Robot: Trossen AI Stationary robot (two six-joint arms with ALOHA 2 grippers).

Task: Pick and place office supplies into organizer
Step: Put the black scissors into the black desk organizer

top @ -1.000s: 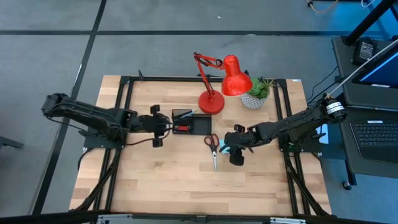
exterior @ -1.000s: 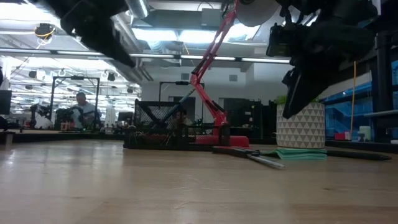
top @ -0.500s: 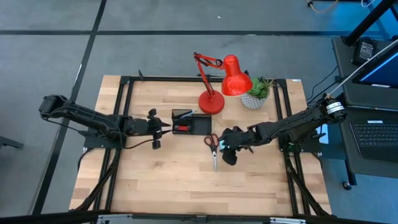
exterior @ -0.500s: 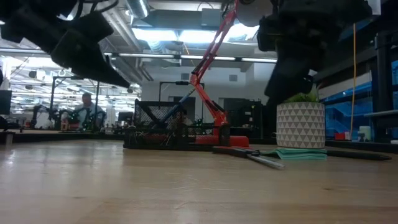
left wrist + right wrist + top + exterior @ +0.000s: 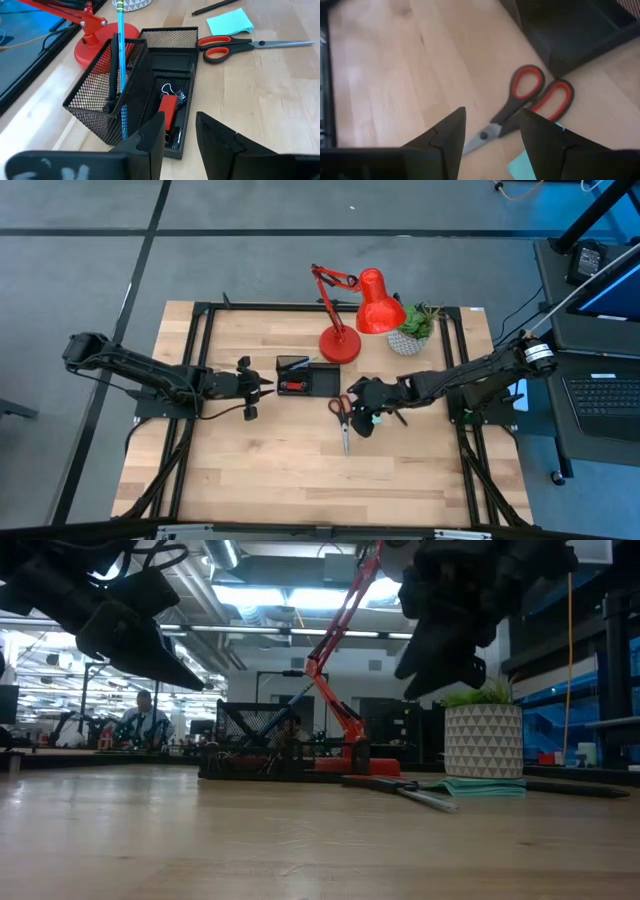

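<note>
Item: scissors, red-handled, lying flat on the wooden surface just right of the organizer. Handles point toward the far side, the blade tip toward the near edge. Likely light and rigid. The steel blades look slick and thin against the wood, so the pivot or the thicker plastic handle loops seem the better place to take hold; a flat-lying pair leaves little height for the fingers.

Item: cyan sticky-note pad, flat on the surface just right of the scissors handles. Probably light and slightly soft at the edges, best pinched across opposite sides.

Item: black pen, beyond the pad near the plant pot. Thin and apt to roll.

Item: organizer, black mesh, near the red lamp base. The tall cup holds a light-blue pen and a dark one upright; the low tray holds a small red block and a black clip.

Right gripper: above the scissors, arm reaching in from the right edge, fingers angled down with the jaws standing about half open and empty over the pivot and handles.

Left gripper: just left of the organizer, arm stretched low and nearly level from the left side, jaws partly apart and holding nothing.
</note>
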